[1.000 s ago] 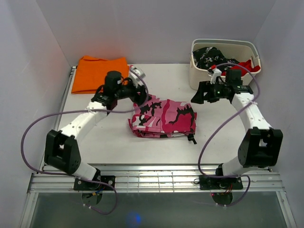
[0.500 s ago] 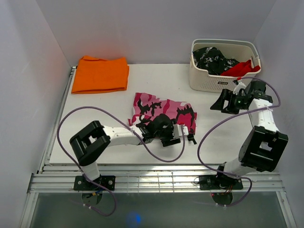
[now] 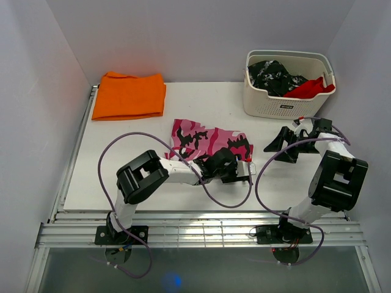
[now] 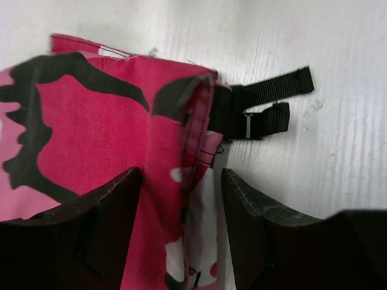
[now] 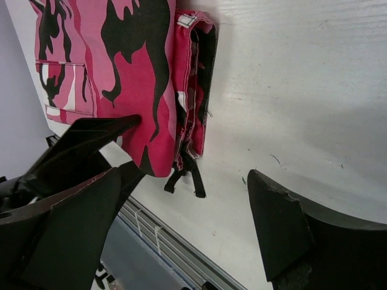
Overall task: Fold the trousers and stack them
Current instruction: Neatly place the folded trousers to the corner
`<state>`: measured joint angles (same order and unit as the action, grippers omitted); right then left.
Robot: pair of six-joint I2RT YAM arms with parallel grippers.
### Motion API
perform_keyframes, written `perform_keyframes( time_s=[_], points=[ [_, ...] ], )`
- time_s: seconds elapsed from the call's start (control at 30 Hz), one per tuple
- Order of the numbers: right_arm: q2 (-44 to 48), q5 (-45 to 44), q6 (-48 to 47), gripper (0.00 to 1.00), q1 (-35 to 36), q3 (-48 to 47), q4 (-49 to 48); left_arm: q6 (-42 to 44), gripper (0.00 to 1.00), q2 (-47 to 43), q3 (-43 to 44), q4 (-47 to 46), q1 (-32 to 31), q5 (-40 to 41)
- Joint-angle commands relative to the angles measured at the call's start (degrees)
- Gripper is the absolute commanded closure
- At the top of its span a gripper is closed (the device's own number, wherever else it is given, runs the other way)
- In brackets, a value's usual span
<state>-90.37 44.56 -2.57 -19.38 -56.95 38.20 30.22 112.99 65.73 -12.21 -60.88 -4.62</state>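
Observation:
The trousers (image 3: 209, 144) lie folded in the middle of the table, in pink, white and black camouflage print. My left gripper (image 3: 240, 173) is low at their near right corner. In the left wrist view it (image 4: 181, 175) is open, with the folded edge of the trousers (image 4: 91, 127) between its jaws, which are not pressed onto it. A black strap with a buckle (image 4: 266, 109) sticks out of that corner. My right gripper (image 3: 277, 149) is open and empty, to the right of the trousers. Its view (image 5: 184, 178) looks at the same corner (image 5: 145, 72) and strap (image 5: 196, 178).
A folded orange cloth (image 3: 129, 94) lies at the far left. A white basket (image 3: 287, 108) at the far right holds a black-and-white speckled garment (image 3: 272, 73) and a red cloth (image 3: 311, 87). The metal rail (image 3: 201, 229) runs along the near table edge. Walls close in on three sides.
My left arm has swung from the far left side of the trousers round to their near right corner. My right gripper has drawn back right, away from the basket, and lower.

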Motion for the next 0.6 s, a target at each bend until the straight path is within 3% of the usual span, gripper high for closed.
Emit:
perform_keyframes(
  time_s=[0.0, 0.2, 0.37, 0.5, 0.53, 0.57],
  points=[
    [-1.47, 3.25, 3.88, 0.1, -0.14, 0.7, -3.3, 2.83, 0.35, 2.23, -0.08, 0.34, -0.29, 1.46],
    [-3.76, 5.54, 6.78, 0.1, -0.14, 1.49, -5.85, 3.1, 0.3, 0.04, -3.94, 0.25, -0.29, -5.22],
    [-4.47, 6.16, 7.4, 0.1, -0.14, 1.93, -6.91, -0.41, 0.56, 4.94, 1.49, 6.74, 1.11, -5.47],
    [-4.47, 6.16, 7.84, 0.1, -0.22, 3.15, -7.78, -3.05, 0.69, 8.2, 6.15, 11.94, 2.87, -8.99],
    [-4.38, 7.11, 9.15, 0.1, -0.14, 3.77, -8.48, -3.49, 0.79, 8.47, 7.38, 13.68, 3.48, -10.13],
    [-4.38, 7.12, 9.77, 0.1, -0.22, 4.3, -9.27, -4.19, 0.79, 8.56, 7.56, 13.79, 3.84, -10.14]
  ],
)
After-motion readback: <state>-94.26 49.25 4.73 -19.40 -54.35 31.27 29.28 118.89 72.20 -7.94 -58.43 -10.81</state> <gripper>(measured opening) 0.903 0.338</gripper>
